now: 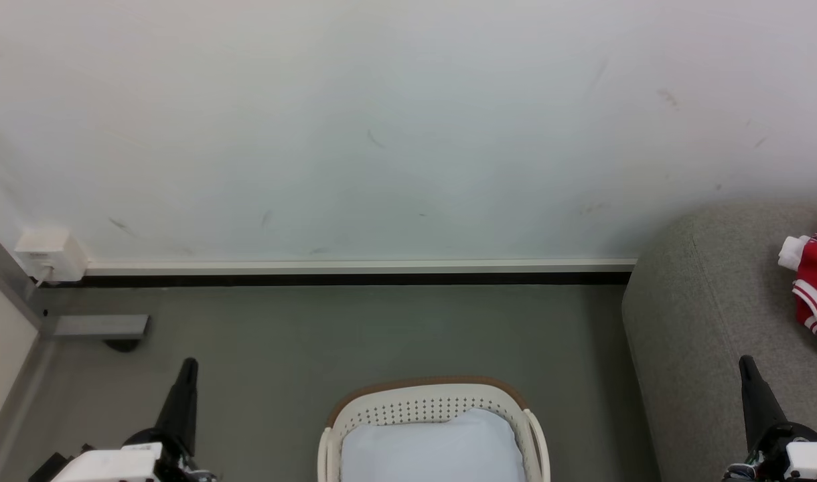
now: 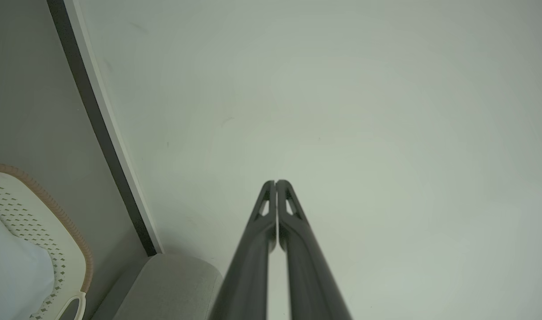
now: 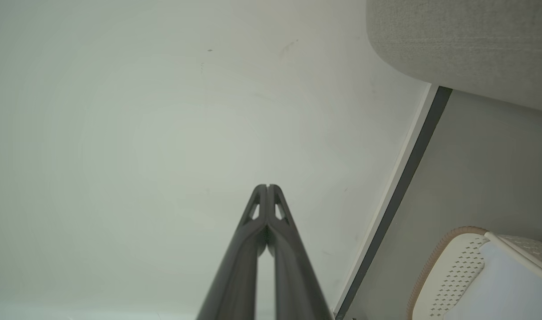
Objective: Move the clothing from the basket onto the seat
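The head view is taken from above, tilted forward and down across a grey floor (image 1: pixel 382 335) to a scuffed pale wall (image 1: pixel 382 134). An oval cream-white perforated plastic basket with a brown rim (image 1: pixel 435 405) is cropped close at its bottom edge and a light grey fabric sofa (image 1: pixel 703 301) at its right edge. The left wrist view is aimed along the left gripper (image 2: pixel 276 182) at that wall, with the basket caught in its lower left corner and the sofa at its bottom edge. The right wrist view is aimed along the right gripper (image 3: pixel 268 186), with the sofa in its upper right corner and the basket lower right. Wall, dark skirting strip (image 1: pixel 355 279), basket and sofa are shared by all three.
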